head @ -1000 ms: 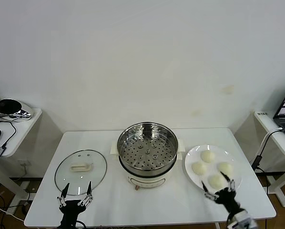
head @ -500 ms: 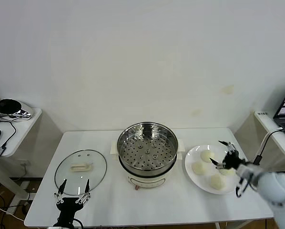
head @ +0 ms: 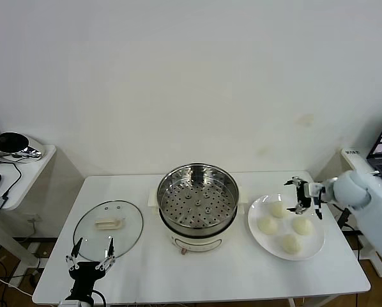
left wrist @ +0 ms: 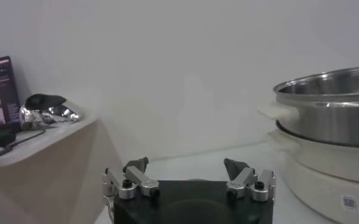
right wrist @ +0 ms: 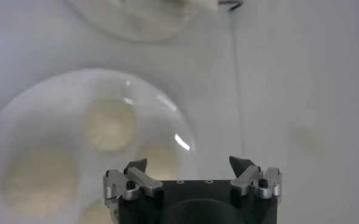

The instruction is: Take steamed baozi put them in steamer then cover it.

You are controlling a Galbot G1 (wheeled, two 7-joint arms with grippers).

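Fingers (head: 297, 183) of the right gripper (head: 304, 196) gape wide above the plate (head: 255, 225); a skewed descent could squash a baozi (head: 278, 209) or nudge it off. Left gripper (head: 89, 257), also wide, idles near the cover (head: 108, 222).

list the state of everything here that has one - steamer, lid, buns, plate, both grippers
steamer: uncovered, perforated tray empty
cover: off the steamer, lying flat on the table to its left
steamed baozi: four, all on the plate
plate: holds the four buns
right gripper: open, above the plate's far edge, holding nothing
left gripper: open, near the table's front edge, holding nothing
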